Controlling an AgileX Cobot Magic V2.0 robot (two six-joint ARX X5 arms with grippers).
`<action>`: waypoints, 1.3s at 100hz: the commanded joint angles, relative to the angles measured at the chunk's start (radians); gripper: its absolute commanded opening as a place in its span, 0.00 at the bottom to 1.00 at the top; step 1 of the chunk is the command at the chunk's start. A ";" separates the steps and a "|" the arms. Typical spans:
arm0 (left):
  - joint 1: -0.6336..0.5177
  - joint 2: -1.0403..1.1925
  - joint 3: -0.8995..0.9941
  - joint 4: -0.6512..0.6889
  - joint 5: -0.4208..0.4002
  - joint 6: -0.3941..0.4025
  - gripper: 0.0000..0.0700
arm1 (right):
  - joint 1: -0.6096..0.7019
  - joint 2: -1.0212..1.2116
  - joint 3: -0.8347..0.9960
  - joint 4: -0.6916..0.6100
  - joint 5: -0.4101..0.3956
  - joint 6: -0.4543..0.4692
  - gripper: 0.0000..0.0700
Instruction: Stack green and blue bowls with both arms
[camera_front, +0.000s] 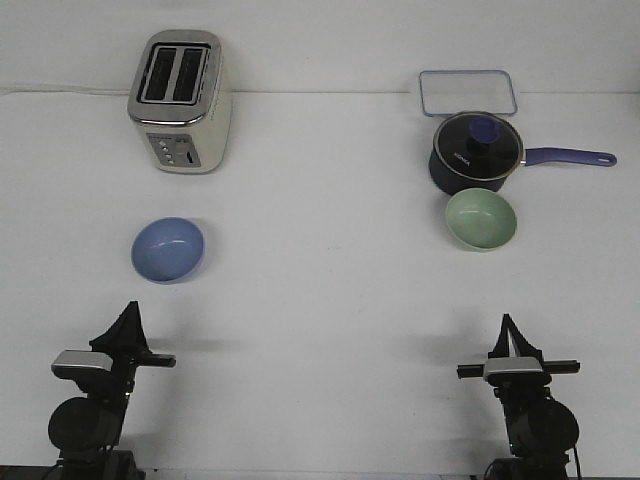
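The light blue bowl (167, 249) sits upright on the white table at the left, in front of the toaster. The pale green bowl (481, 219) sits upright at the right, just in front of the dark saucepan and close to it. My left gripper (130, 312) is near the front edge, below the blue bowl and well apart from it. My right gripper (510, 325) is near the front edge, below the green bowl and well apart from it. Both grippers' fingers come to a closed point and hold nothing.
A cream toaster (182, 100) stands at the back left. A dark navy saucepan (476, 152) with a glass lid and a blue handle pointing right stands at the back right. A clear rectangular container (468, 92) lies behind it.
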 joint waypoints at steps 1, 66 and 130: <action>0.002 -0.001 -0.019 0.010 0.001 -0.002 0.02 | 0.000 0.000 -0.002 0.040 -0.002 0.000 0.00; 0.002 -0.001 -0.019 0.010 0.001 -0.002 0.02 | 0.000 0.077 0.181 -0.123 -0.002 0.609 0.00; 0.002 -0.001 -0.019 0.010 0.001 -0.002 0.02 | -0.043 1.020 0.968 -0.467 -0.080 0.547 0.80</action>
